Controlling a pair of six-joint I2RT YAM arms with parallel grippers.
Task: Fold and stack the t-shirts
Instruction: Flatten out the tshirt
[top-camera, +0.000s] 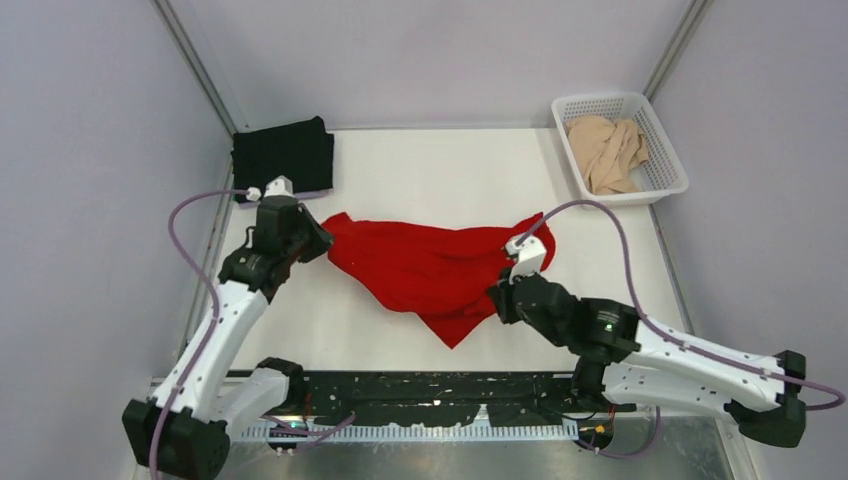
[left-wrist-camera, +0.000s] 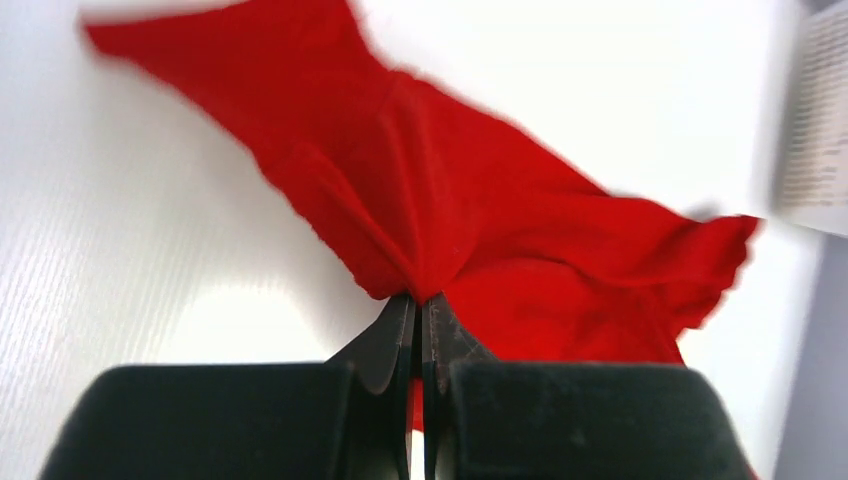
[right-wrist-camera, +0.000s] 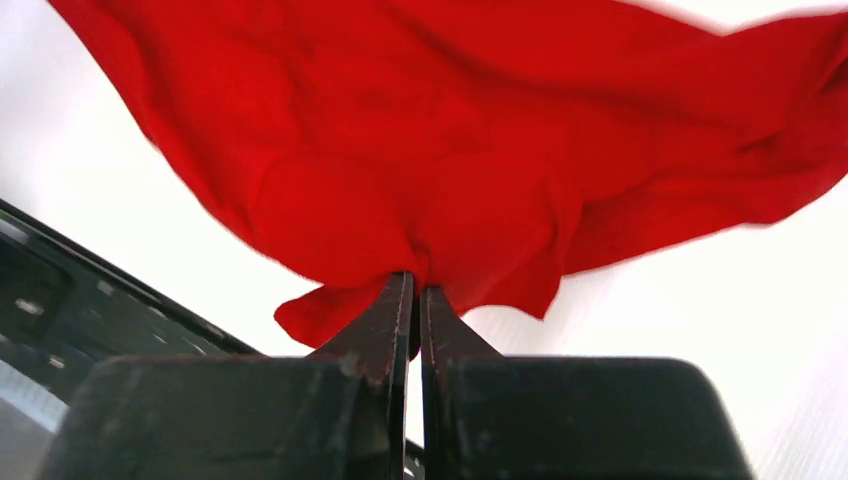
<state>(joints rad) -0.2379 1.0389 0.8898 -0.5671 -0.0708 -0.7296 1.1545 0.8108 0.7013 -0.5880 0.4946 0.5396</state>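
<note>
A bright red t-shirt (top-camera: 425, 265) hangs stretched and rumpled between my two grippers over the middle of the table. My left gripper (top-camera: 325, 240) is shut on its left edge; in the left wrist view the gripper (left-wrist-camera: 418, 298) pinches a bunch of the red t-shirt (left-wrist-camera: 480, 200). My right gripper (top-camera: 500, 290) is shut on its right edge; in the right wrist view the gripper (right-wrist-camera: 412, 280) pinches the red t-shirt (right-wrist-camera: 430, 140). A folded black t-shirt (top-camera: 285, 153) lies at the back left. A beige t-shirt (top-camera: 608, 152) lies crumpled in the basket. The lavender t-shirt is barely visible under the black one.
A white lattice basket (top-camera: 665, 178) stands at the back right corner. A black perforated rail (top-camera: 430, 392) runs along the near edge between the arm bases. Grey walls close in the table on three sides.
</note>
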